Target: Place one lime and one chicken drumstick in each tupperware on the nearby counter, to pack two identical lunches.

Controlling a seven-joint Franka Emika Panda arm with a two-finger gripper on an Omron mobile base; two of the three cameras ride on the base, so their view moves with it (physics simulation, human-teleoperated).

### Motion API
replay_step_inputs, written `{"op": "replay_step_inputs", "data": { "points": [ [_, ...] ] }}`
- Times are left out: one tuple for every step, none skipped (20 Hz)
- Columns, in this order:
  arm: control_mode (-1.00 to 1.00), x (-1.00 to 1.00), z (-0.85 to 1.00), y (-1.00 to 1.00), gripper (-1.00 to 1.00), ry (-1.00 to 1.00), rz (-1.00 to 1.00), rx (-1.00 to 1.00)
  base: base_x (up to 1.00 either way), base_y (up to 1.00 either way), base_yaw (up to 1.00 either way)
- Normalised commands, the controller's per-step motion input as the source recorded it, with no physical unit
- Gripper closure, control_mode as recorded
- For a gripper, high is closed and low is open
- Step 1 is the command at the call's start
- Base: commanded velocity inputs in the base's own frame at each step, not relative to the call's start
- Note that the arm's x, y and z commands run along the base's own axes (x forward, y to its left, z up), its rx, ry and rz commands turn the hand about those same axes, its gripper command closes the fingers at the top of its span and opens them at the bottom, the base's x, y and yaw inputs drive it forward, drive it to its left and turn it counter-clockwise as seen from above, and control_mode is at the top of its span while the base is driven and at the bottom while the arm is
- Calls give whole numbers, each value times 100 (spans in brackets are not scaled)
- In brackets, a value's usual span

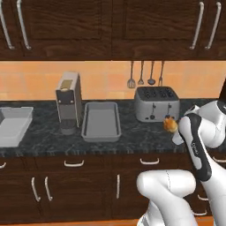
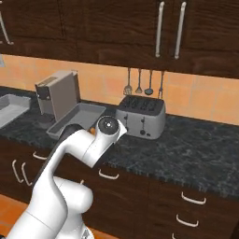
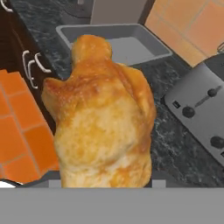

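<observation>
The claw [image 1: 173, 129] is clamped on the chicken drumstick [image 3: 103, 116], a golden-brown piece that fills the middle of the hand view and shows in the left base view as a small orange-brown lump at the tip of the white arm. The drumstick hangs in the grip above the dark marbled counter [image 1: 132, 137], not resting on it. Just beyond the claw stands a silver toaster [image 1: 156, 103], its knobs showing close beside the drumstick in the hand view. Farther off on the other side of the claw lies an open grey tub [image 1: 101, 121], and past that a tall grey coffee machine [image 1: 69, 101]. Farthest out along the counter is a second grey tub [image 1: 13, 124]. Behind the toaster, kitchen tools [image 1: 145, 75] hang on the orange tiled wall.
</observation>
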Motion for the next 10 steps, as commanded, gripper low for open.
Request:
{"op": "replay_step_inputs", "data": {
  "points": [
    [100,0,0,0,100,0,0,0,58,100,-5],
    [100,0,0,0,100,0,0,0,66,100,-6],
    [100,0,0,0,100,0,0,0,69,100,-6],
    [100,0,0,0,100,0,0,0,72,100,-7],
    [100,0,0,0,100,0,0,0,76,100,-8],
    [100,0,0,0,100,0,0,0,78,100,-8],
    [100,0,0,0,100,0,0,0,79,100,-8],
    [100,0,0,0,100,0,0,0,78,100,-8],
    [100,0,0,0,100,0,0,0,79,100,-10],
    [100,0,0,0,100,0,0,0,77,100,-11]
  ]
}}
